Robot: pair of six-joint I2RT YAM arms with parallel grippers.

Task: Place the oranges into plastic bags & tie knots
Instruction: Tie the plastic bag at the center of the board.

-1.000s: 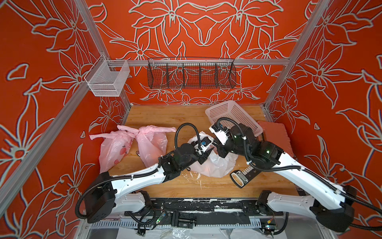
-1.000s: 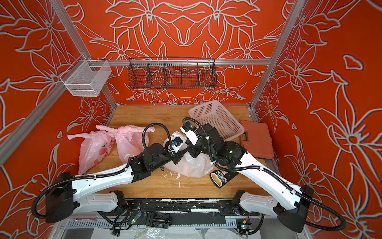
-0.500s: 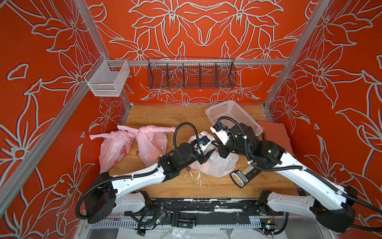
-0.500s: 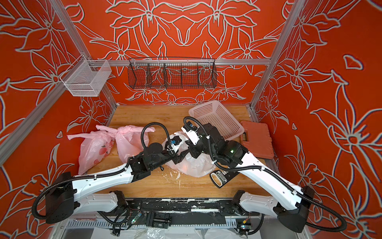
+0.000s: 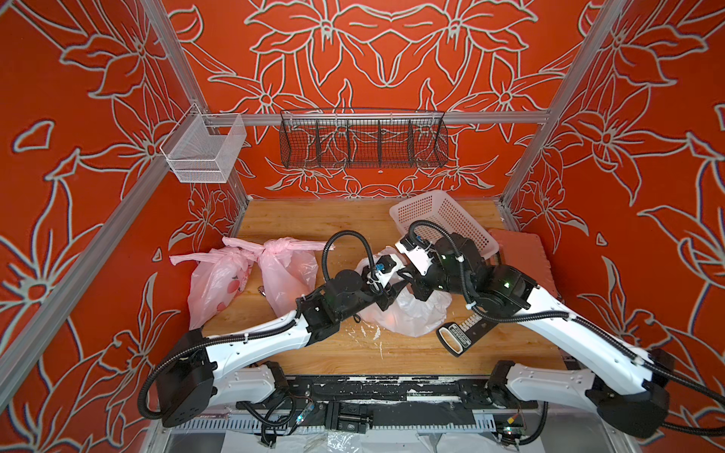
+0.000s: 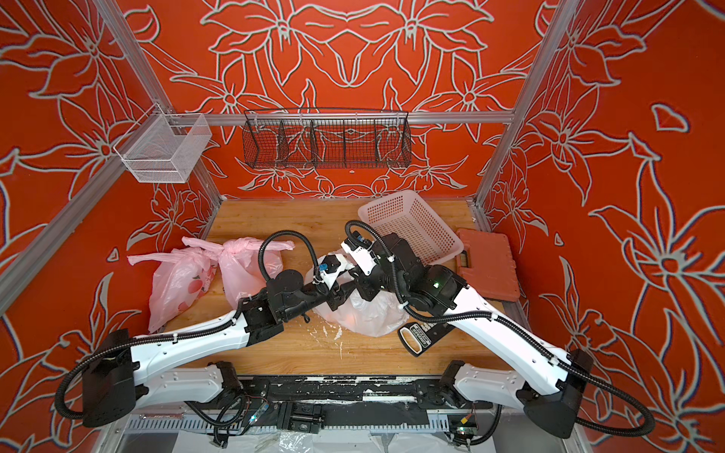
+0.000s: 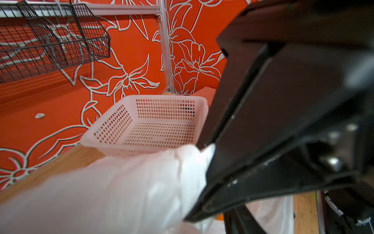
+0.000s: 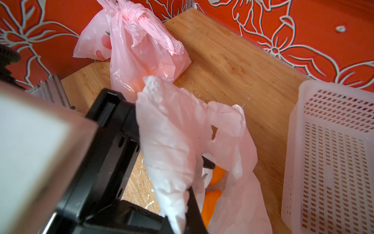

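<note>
- The right tool (image 5: 419, 289) was pressed together on a handle strap of the white bag (image 5: 408, 317); blurred plastic hid whether the left tool (image 5: 386, 296) was spread or pinching
- To tie it well, I judged each tool needed one strap held near its root, the straps crossed low over the fruit and pulled evenly so the thin film did not tear
- The white bag lay mid-desk (image 5: 314, 353) toward the front edge, milky and crinkled, mouth untied, oranges (image 8: 216, 175) showing inside
- Two pink bags (image 5: 288, 274) stood by the left edge, their knots (image 5: 288, 246) already tied

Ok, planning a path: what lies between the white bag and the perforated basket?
Only bare table between white bag and basket, in the right wrist view.
</note>
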